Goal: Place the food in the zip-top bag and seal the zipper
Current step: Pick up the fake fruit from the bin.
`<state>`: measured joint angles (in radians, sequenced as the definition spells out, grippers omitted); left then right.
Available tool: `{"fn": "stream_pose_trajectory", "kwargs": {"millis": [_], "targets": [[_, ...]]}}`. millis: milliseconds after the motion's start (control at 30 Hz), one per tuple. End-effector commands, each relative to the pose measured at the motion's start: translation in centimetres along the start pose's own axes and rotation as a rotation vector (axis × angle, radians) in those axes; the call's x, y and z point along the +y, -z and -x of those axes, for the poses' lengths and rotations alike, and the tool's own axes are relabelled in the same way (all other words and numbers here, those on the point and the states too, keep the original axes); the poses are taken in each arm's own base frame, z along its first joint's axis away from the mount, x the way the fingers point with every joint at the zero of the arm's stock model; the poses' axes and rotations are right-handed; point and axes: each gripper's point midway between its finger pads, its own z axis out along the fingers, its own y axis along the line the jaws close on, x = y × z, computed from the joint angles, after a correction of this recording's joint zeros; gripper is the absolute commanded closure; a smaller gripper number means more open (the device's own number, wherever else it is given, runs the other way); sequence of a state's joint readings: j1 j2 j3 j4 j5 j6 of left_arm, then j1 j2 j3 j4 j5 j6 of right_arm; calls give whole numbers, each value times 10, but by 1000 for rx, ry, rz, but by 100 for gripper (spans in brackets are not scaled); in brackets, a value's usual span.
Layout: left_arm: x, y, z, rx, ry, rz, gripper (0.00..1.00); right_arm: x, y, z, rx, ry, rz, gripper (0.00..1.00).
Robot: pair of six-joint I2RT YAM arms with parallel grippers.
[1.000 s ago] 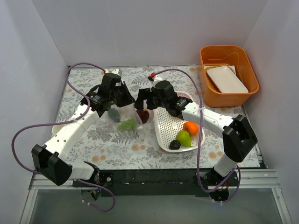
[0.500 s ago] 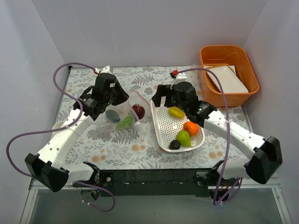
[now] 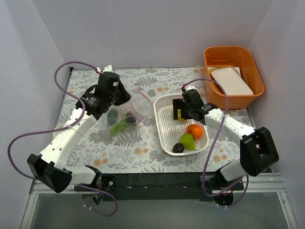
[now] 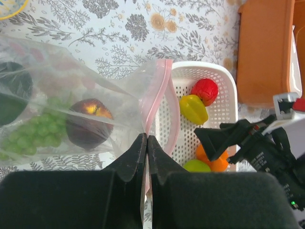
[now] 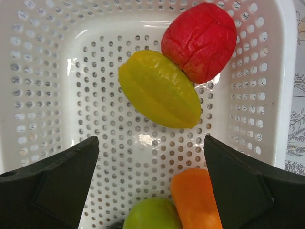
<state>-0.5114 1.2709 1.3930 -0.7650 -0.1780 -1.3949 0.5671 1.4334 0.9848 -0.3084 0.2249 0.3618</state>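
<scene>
Since half a second ago the right arm has folded back toward its base. The right gripper (image 5: pixel 148 143) now hangs over the white perforated plastic basket (image 5: pixel 286 71), right of centre in the top view. Its fingers are spread wide apart on either side of a yellow ridged plastic fruit (image 5: pixel 159 90), which touches a wrinkled red fruit (image 5: pixel 200 40). An orange (image 3: pixel 194 130), a green pear (image 3: pixel 187 141) and a small dark plum (image 3: pixel 178 148) sit at the basket's lower end.

Left of centre, the clear crinkly zip-top bag (image 4: pixel 71 95) lies on the floral tablecloth (image 3: pixel 143 148). It holds green grapes (image 4: pixel 35 131), a dark red-purple fruit (image 4: pixel 88 124) and a dark green avocado (image 4: pixel 12 95). The left gripper (image 4: pixel 145 140) is pressed together on the pale pink zipper strip (image 4: pixel 159 90), just beside the basket.

An orange plastic bin (image 3: pixel 209 71) stands at upper right.
</scene>
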Motion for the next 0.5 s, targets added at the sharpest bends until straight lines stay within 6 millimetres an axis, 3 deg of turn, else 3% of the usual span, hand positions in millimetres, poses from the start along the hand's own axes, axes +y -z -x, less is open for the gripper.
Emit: {"fn": "stream_pose_trajectory", "kwargs": {"millis": [0, 167, 267, 467], "targets": [[-11, 10, 1, 9, -12, -72, 100, -2, -9, 20, -10, 83, 15, 2], [-13, 5, -10, 45, -19, -98, 100, -9, -25, 29, -12, 134, 13, 2], [-14, 4, -16, 65, -19, -117, 100, -3, -35, 32, -17, 159, 59, 2], [-13, 2, -20, 77, -17, -121, 100, 4, -52, 21, 56, 198, 109, 4]]}}
